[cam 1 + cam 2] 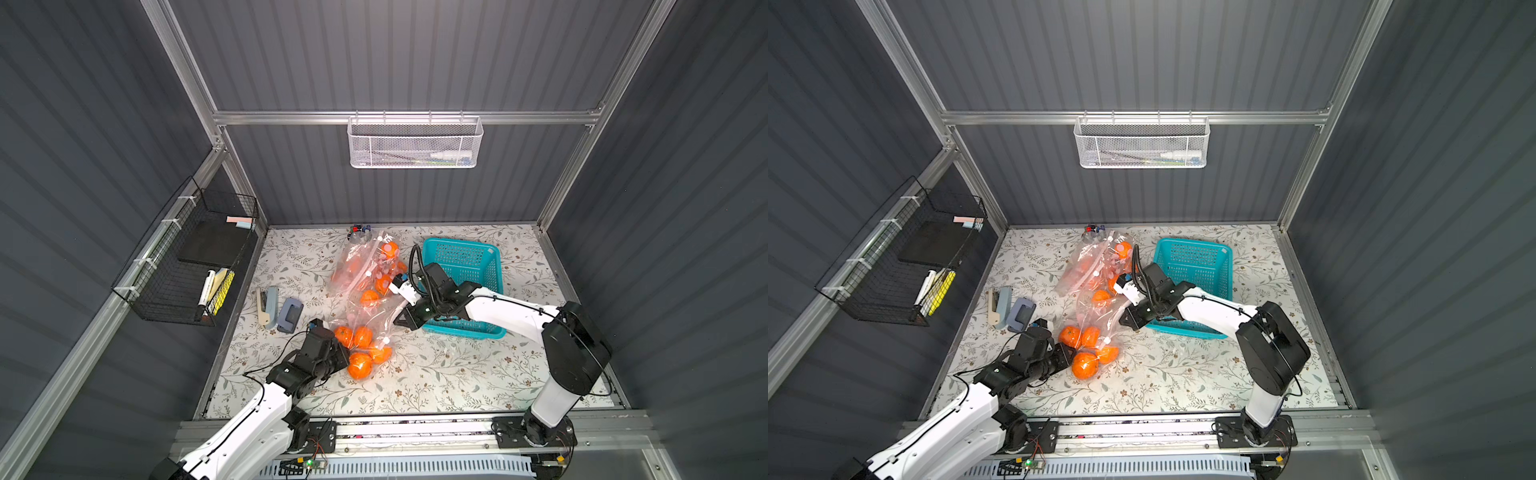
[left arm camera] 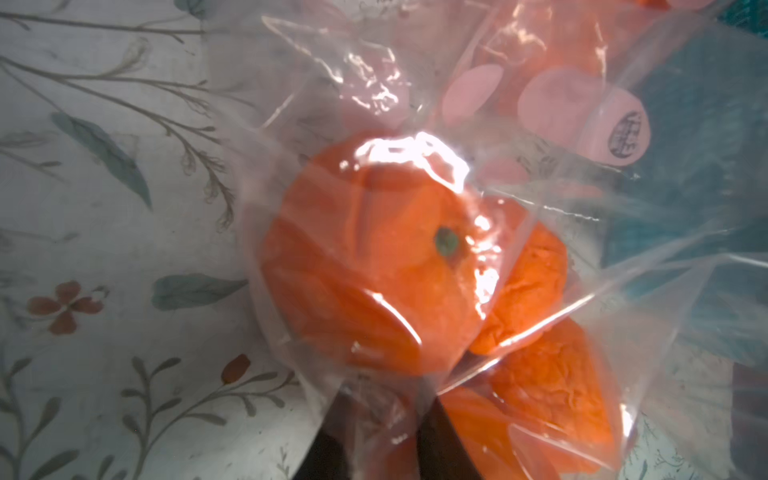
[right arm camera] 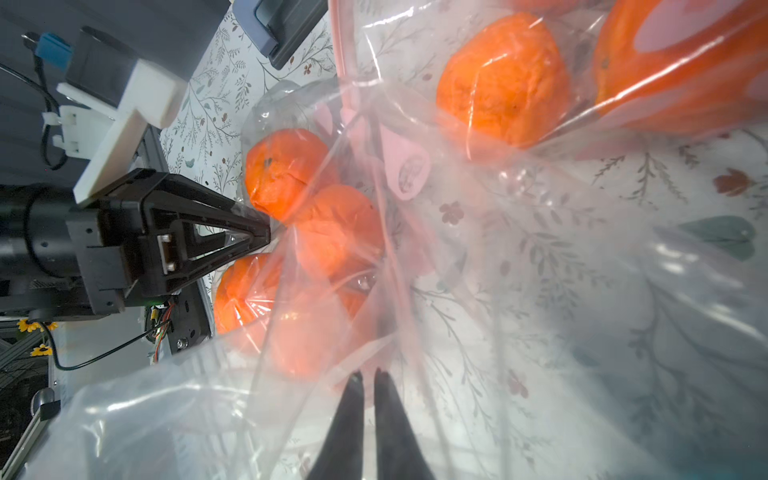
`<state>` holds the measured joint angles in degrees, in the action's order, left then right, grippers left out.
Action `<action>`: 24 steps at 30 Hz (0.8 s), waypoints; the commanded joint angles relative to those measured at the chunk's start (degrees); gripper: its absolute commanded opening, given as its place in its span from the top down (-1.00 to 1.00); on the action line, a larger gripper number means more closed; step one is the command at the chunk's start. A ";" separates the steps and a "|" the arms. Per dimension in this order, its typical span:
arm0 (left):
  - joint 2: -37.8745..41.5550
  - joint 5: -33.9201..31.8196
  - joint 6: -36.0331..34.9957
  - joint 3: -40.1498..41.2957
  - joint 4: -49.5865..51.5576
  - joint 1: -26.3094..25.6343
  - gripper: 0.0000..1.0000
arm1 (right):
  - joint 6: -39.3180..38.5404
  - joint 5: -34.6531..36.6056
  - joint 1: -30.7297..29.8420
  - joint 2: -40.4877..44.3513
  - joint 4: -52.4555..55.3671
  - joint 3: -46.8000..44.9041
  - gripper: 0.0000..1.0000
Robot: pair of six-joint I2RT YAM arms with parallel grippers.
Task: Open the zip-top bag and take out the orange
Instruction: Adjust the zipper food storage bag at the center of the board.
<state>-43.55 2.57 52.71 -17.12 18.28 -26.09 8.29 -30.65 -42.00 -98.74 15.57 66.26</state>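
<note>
2 tools (image 1: 344, 356) (image 1: 398, 321) pinch zip-top bag (image 1: 370, 318).

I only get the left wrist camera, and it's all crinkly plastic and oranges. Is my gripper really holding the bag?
Observer: Yes. The right wrist view shows the left gripper closed on the clear bag, right beside the oranges.
Operator: Where's the other arm?
Observer: The right gripper pinches the opposite end of what looks like the same bag, next to the teal basket.
Operator: Is anything else near me?
Observer: A stapler and a hole punch lie on the table to your arm's left, toward the side wall.
</note>
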 commanded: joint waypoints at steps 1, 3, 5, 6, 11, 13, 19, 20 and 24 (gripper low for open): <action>-0.81 1.47 -2.28 -1.06 0.17 0.07 0.90 | -1.17 -0.63 0.05 -0.18 -0.56 -0.78 0.76; -1.23 -0.78 -4.75 -4.76 4.24 0.14 1.00 | -1.54 -0.94 0.03 -0.01 -0.95 -1.09 0.77; -1.72 -1.69 -7.40 -9.03 7.30 0.07 1.00 | -1.89 -2.05 0.06 -0.26 -2.37 -1.81 0.78; -2.12 -1.45 -8.95 -11.51 8.33 0.07 1.00 | -1.90 -2.65 -0.03 -0.65 -3.13 -2.08 0.78; -8.76 -0.97 -18.23 -28.03 19.59 0.07 1.00 | -1.60 -1.56 -0.29 -3.24 -3.87 -1.92 0.81; -11.10 -0.83 -21.62 -32.55 23.41 0.07 1.00 | -2.07 -0.53 -0.30 -3.71 -3.89 -2.15 0.82; -13.24 1.03 -26.75 -38.97 29.37 0.07 1.00 | -5.65 3.84 -1.10 -5.52 -1.40 -1.95 0.84; -13.31 1.00 -27.74 -39.93 30.18 0.11 1.00 | -6.64 4.96 -1.29 -5.85 -0.26 -1.77 0.84; -13.39 0.74 -30.07 -42.05 31.75 0.09 1.00 | -9.09 11.88 -1.51 -6.38 5.32 -0.28 0.83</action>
<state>-57.17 2.59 26.76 -56.21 46.83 -26.09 2.90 -26.00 -43.70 -103.24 14.35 65.98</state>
